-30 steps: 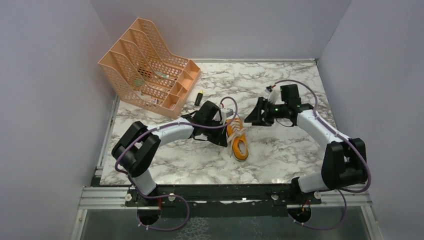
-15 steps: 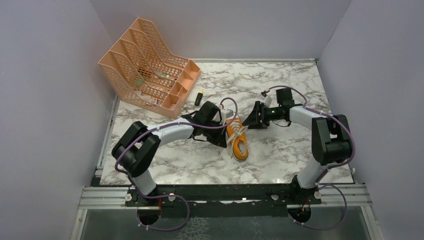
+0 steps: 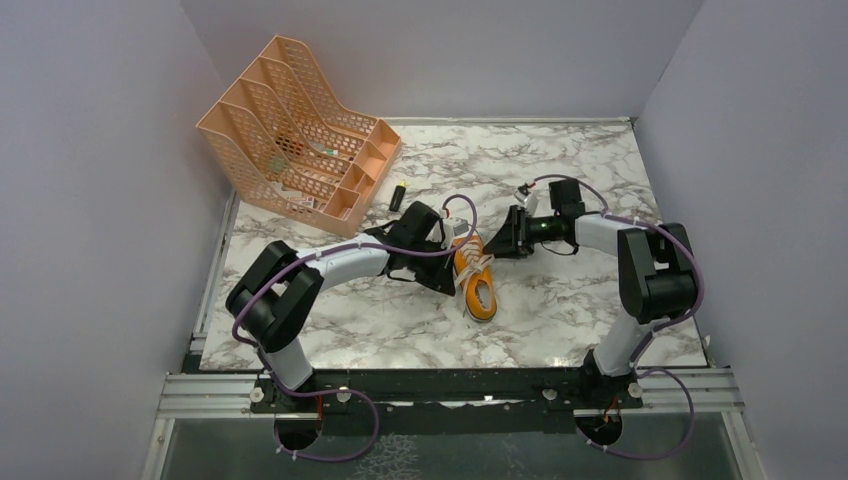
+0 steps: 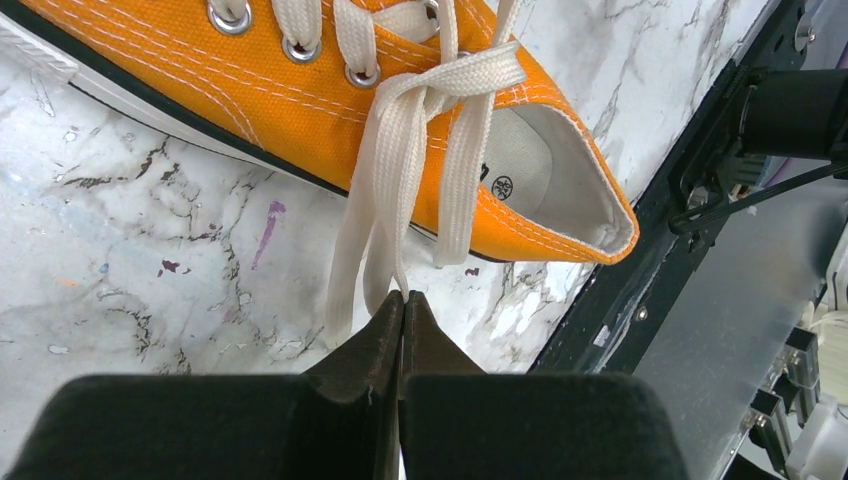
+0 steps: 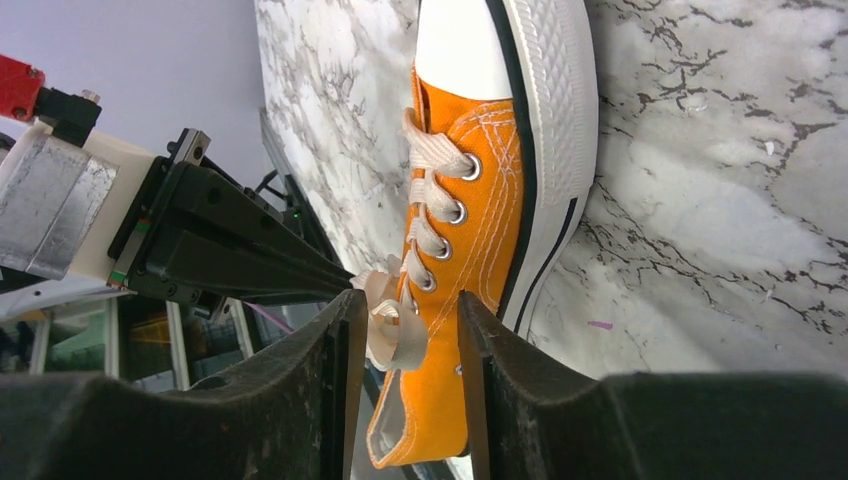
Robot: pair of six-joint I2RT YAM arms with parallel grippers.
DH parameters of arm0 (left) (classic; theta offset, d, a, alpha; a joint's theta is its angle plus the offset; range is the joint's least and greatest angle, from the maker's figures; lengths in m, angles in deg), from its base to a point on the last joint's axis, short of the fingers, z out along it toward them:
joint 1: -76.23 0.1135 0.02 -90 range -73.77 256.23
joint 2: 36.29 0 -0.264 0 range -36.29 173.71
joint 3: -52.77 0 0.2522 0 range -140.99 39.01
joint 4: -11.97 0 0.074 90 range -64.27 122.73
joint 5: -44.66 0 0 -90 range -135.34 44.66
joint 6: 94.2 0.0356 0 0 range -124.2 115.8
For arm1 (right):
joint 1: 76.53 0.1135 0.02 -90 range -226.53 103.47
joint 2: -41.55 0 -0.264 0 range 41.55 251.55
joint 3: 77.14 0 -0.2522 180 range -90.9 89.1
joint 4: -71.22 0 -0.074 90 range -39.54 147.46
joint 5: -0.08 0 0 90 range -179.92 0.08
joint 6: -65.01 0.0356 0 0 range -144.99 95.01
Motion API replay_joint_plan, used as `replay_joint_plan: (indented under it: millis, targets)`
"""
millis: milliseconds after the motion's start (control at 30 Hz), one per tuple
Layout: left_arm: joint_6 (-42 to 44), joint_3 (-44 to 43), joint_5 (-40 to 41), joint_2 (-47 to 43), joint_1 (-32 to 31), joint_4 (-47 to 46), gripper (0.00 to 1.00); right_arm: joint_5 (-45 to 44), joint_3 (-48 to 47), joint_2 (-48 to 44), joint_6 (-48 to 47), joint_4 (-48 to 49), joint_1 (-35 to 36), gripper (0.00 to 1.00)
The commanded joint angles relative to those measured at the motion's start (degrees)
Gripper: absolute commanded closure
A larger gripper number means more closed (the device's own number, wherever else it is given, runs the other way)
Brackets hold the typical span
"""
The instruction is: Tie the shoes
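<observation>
The shoe is one orange sneaker [image 3: 478, 280] with white laces, lying in the middle of the marble table. My left gripper [image 3: 452, 243] sits at its left side. In the left wrist view this gripper [image 4: 403, 295] is shut on a strand of white lace [image 4: 385, 220] that runs down from the knot at the shoe's [image 4: 300, 90] top eyelets. My right gripper [image 3: 497, 243] reaches in from the right at the laces. In the right wrist view it [image 5: 407, 300] is open, and a lace loop [image 5: 395, 335] and the orange side of the shoe [image 5: 480, 220] lie between its fingers.
A peach plastic file organiser [image 3: 300, 130] stands at the back left. A small black and yellow marker [image 3: 399, 195] lies just in front of it. The purple walls close in on both sides. The table's black front rail [image 4: 650, 280] runs well past the shoe's heel.
My right arm has folded in and lowered its gripper to the shoe's laces, with its jaws narrowing. The left gripper and the shoe have stayed put.
</observation>
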Motion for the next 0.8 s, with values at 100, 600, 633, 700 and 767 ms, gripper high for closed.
replay_joint_plan:
  millis: [100, 600, 633, 700, 767]
  targets:
    - [0.45, -0.46, -1.67, -0.18, 0.22, 0.01, 1.0, 1.64, 0.62, 0.31, 0.82, 1.72, 0.83, 0.66]
    - [-0.54, 4.23, -3.34, -2.27, 0.23, 1.21, 1.0, -11.58, 7.58, -9.02, 9.15, 9.77, 0.86, 1.0]
    - [-0.52, 4.5, -3.15, -2.55, 0.19, 1.4, 1.0, -12.06, 7.87, -9.12, 9.44, 10.12, 0.81, 0.99]
    - [-0.73, 5.17, -2.87, -3.16, 0.21, 1.7, 1.0, -14.1, 8.18, -9.68, 9.95, 10.08, 0.85, 0.99]
    - [-0.93, 5.9, -2.65, -3.55, 0.19, 1.96, 1.0, -16.6, 8.23, -10.58, 10.25, 9.6, 0.76, 1.0]
